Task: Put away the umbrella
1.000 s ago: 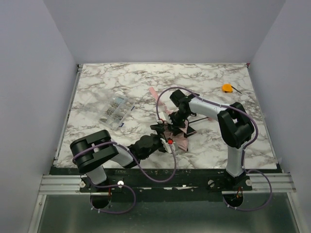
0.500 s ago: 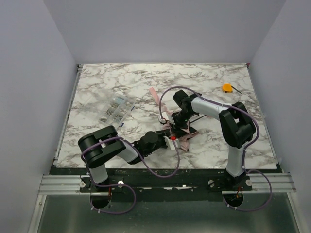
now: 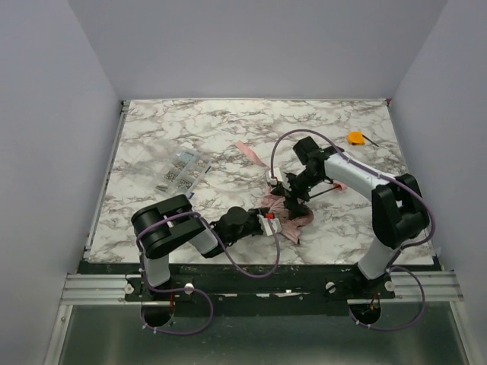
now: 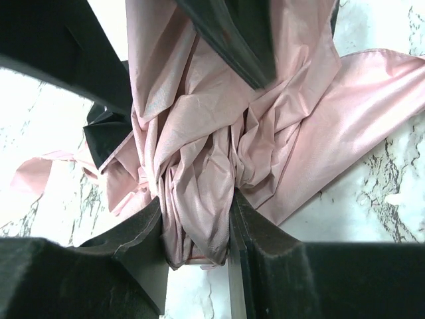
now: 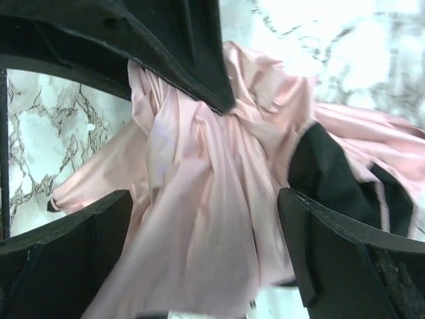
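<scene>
Currently bundling: my left gripper (image 4: 198, 229) pinches umbrella (image 4: 199, 126) fabric; right gripper (image 5: 206, 226) spread wide, empty. Next, I clamp loose folds.

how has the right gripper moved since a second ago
Yes: the right gripper shifted right, toward the small orange object, opening its jaws over the umbrella.
</scene>
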